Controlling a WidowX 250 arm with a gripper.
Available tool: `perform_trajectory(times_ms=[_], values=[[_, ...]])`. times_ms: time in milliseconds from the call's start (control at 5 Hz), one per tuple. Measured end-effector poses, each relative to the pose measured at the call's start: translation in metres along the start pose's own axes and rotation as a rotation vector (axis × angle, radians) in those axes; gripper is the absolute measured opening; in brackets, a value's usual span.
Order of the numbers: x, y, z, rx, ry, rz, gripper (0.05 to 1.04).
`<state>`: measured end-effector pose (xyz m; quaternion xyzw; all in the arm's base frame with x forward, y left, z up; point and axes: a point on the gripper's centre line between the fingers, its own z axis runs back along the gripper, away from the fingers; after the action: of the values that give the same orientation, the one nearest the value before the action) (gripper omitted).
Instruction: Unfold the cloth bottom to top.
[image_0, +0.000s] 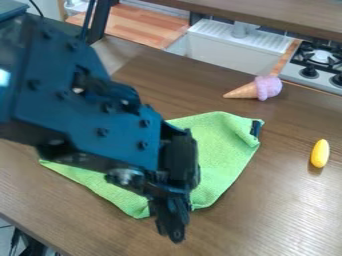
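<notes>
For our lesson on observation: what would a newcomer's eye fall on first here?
Probably the dark arm, slanting in from the upper left, its hand at the near edge of the bright green cloth. Next, perhaps, the pink-topped toy cone beyond the cloth and the yellow object at far right.

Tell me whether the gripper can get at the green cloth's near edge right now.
Probably yes: the gripper appears close to the near edge of the green cloth, with nothing visible lying on it, though the gripper hides part.
</notes>
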<state>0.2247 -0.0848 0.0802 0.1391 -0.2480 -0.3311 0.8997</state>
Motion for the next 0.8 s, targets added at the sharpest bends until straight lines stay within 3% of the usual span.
perform_trajectory(times_ms=[400,800], values=[[0.014,-0.012,-0.034,-0.007,0.054,-0.025,1.001],[0.026,-0.014,-0.045,-0.004,0.057,-0.020,0.950]])
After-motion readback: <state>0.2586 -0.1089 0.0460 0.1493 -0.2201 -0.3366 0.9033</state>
